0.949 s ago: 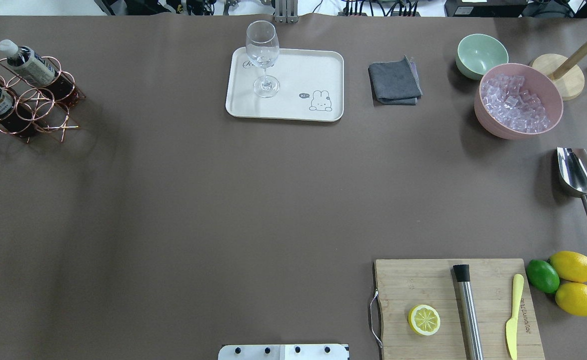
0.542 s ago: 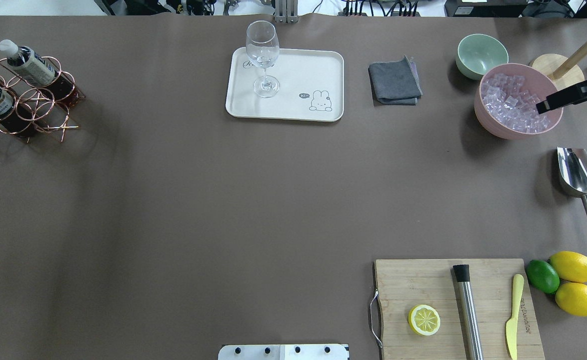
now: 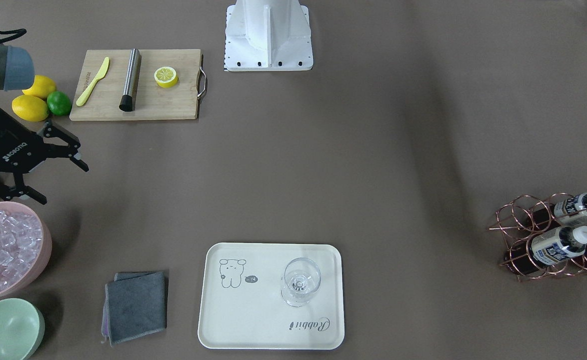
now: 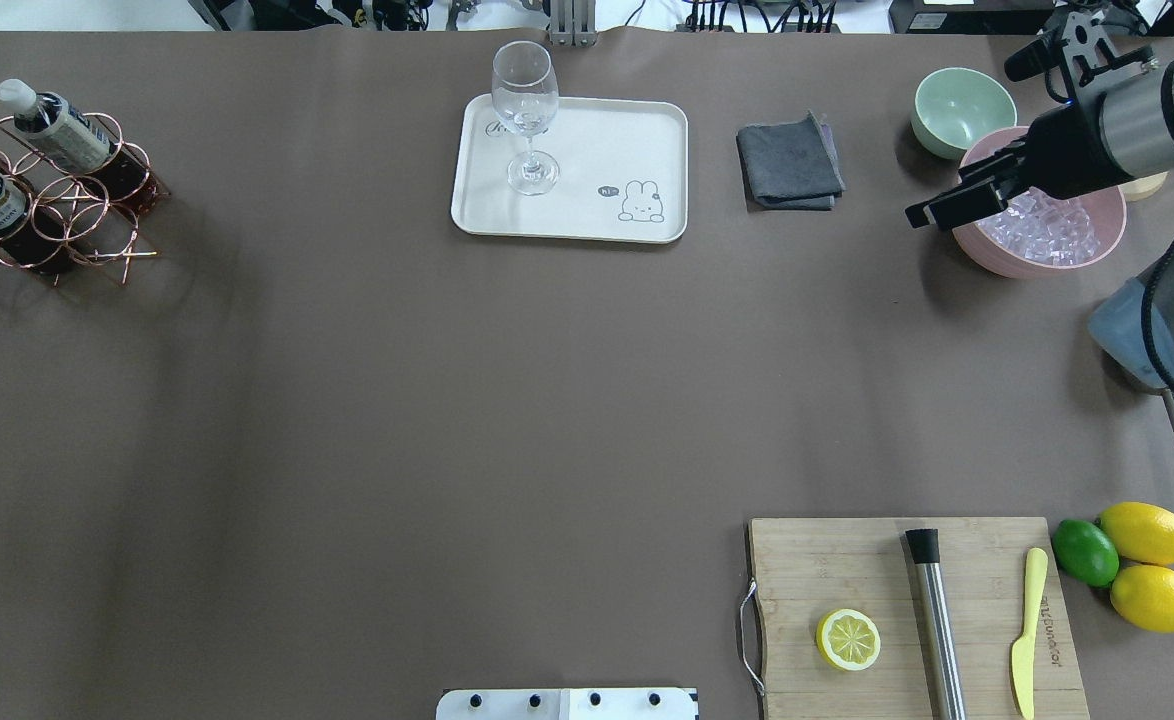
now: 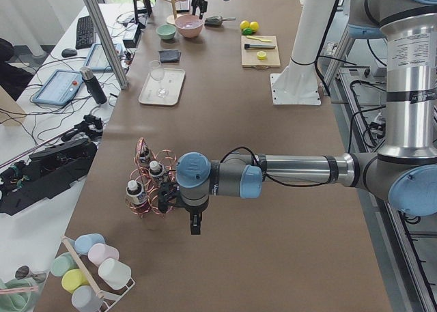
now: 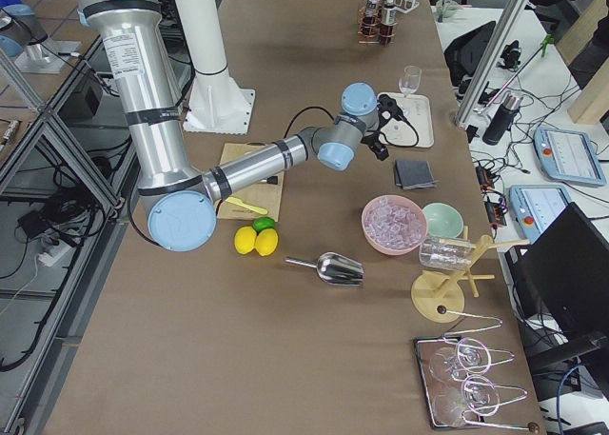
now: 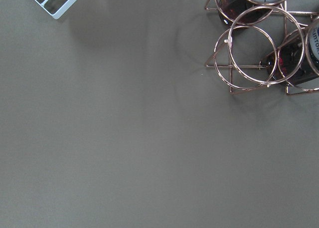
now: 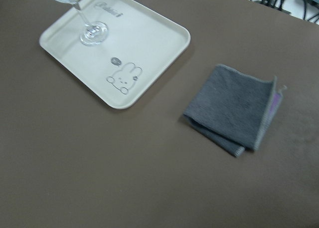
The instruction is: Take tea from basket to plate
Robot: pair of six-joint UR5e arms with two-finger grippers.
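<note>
front-facing camera: the tea bottles (image 3: 556,246) lie tilted in the rings of the copper wire basket (image 3: 526,220) at the table's end on the robot's left. none is on the cream plate (image 3: 253,320), where a stemmed glass (image 3: 301,280) stands near the "rabbit" lettering. the right gripper (image 3: 64,185), fingers spread and empty, hangs beside the pink bowl of ice (image 3: 3,250), well apart from the basket.

overhead camera: the bottles lean with their white caps away from the plate. the right arm reaches over the ice bowl; the left arm is out of shot.

left-end camera: the left gripper (image 5: 194,224) hangs just beside the basket on its robot-ward side, pointing down at bare table. whether its fingers are apart or together cannot be told from here.

right-end camera: the basket shows small at the table's far end, with the plate and glass nearer.

left wrist camera: brown table, with basket rings and dark bottle bodies in the top right corner and no fingers in shot.

right wrist camera: plate, glass foot and a folded grey cloth (image 8: 234,108).

the step in hand looks like the right arm's move, with the left arm's approach still to come. done well, that approach likely means shifting over one bottle, matching its lean and closing on the neck below the cap, clear of the wire handle. the bottle should then come out along its own axis so the ring is not dragged, and stand upright on the plate's bare half, away from the glass.
</note>
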